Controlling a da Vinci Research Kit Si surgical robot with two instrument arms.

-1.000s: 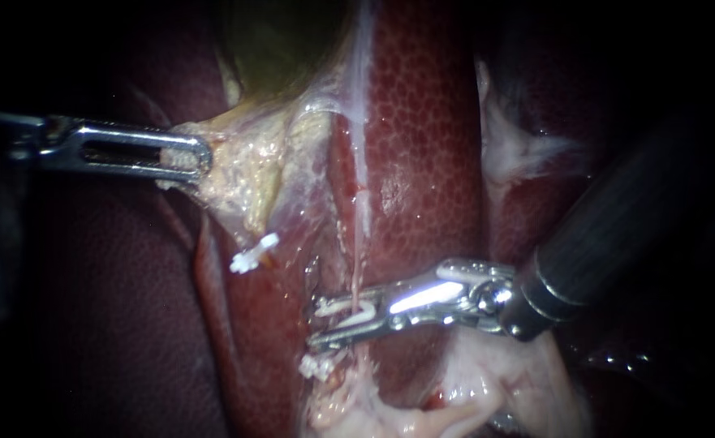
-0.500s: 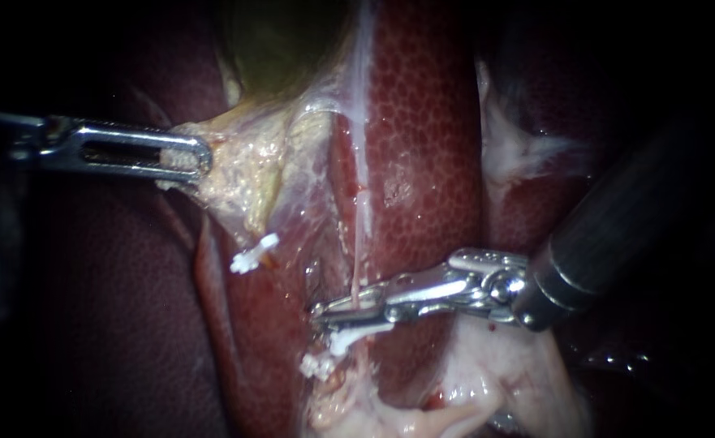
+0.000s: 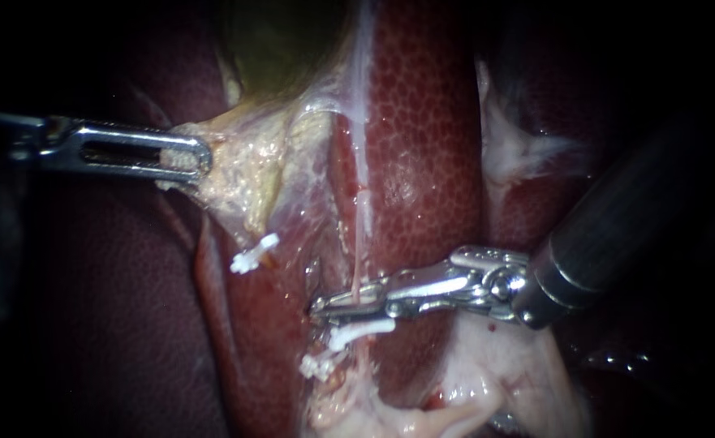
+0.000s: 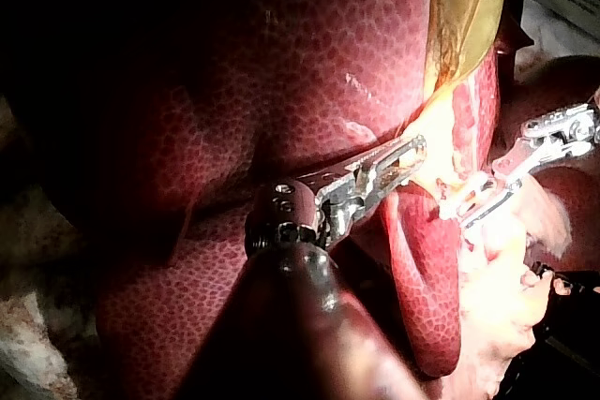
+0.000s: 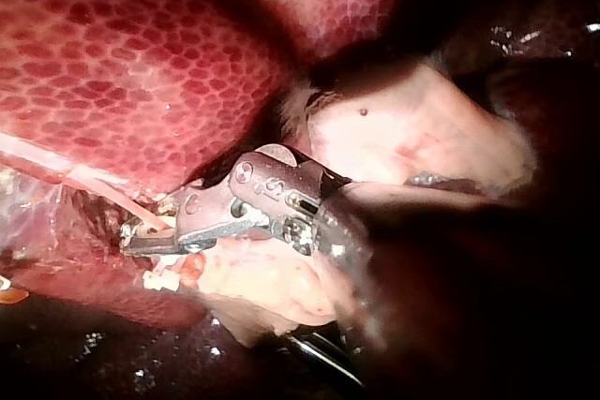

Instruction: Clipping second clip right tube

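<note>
My right instrument (image 3: 325, 308) comes in from the right and lies across the thin pink right tube (image 3: 362, 243). Its jaws stand a narrow gap apart, with the tube crossing between them. A white clip (image 3: 361, 330) sits on the tube just below the jaws, free of them. A second white clip (image 3: 316, 367) sits lower, on the cut left tube's stump. The right wrist view shows these jaws (image 5: 141, 236) with a white clip (image 5: 161, 280) beside them. My left instrument (image 3: 188, 158) is shut on yellowish gallbladder tissue (image 3: 243, 170) and holds it taut to the left.
Another white clip (image 3: 253, 254) sits on the left tube. The greenish gallbladder (image 3: 284, 49) lies at the top, with dark red liver (image 3: 422, 122) behind the tubes. Pale loose tissue (image 3: 487, 381) lies under the right instrument's shaft.
The right jaws, wide around the tube with a white clip between them, closed; the clip is still between them. The left instrument has not moved.
</note>
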